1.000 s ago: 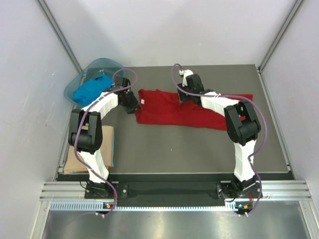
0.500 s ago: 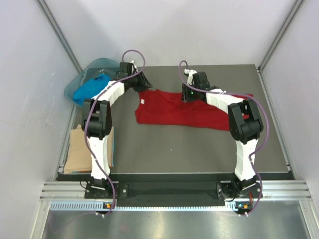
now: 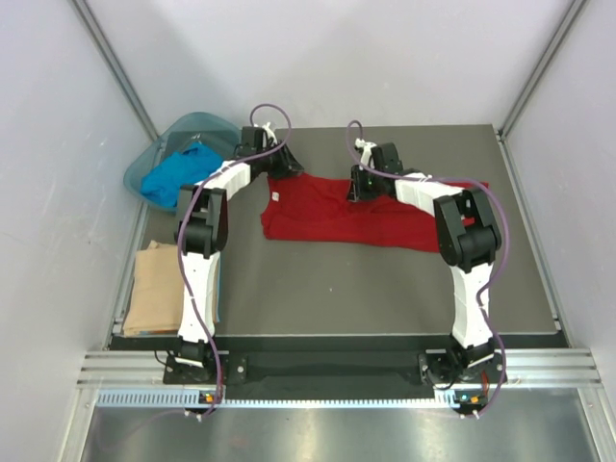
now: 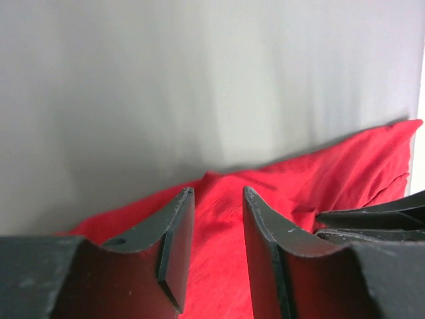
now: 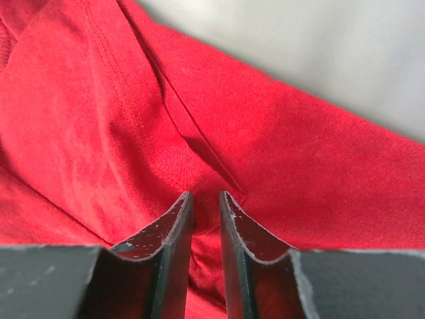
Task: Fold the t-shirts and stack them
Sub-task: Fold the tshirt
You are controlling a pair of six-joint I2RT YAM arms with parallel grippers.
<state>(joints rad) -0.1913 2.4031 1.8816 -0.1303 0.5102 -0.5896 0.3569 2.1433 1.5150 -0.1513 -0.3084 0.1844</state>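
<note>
T-shirts, at least four in all, lie on and around the dark table (image 3: pixel 337 289). The biggest spread of cloth is the red t-shirt (image 3: pixel 327 219). It is laid out crosswise on the far half of the table, rumpled, with its neck end to the left and its other end reaching toward the right edge. The two arms rise from the near edge and bend inward over it. The left arm (image 3: pixel 197 241) reaches to the shirt's far-left corner, and the right arm (image 3: pixel 462 241) to its far edge near the middle. At the far-left corner of the table stands a translucent teal basin (image 3: pixel 204 125), with the blue t-shirt (image 3: pixel 176 175) bunched up inside it. The tan t-shirt (image 3: pixel 154 289) lies flat as a rough rectangle at the left edge of the table, on the near side, well apart from the red one.

The left gripper (image 4: pixel 216 191) hangs low at the red shirt's edge with its jaws plainly apart. Red cloth shows through the gap and rises to a small ridge just beyond the tips, and nothing is clamped. The right gripper (image 5: pixel 206 195) sits right over the red cloth with its jaws drawn close, only a narrow slot between them. A crease runs straight into that slot, but whether the tips pinch the fold I cannot tell. Smallest of all, a white neck label (image 3: pixel 273 197) shows at the shirt's left end, near the left gripper.
</note>
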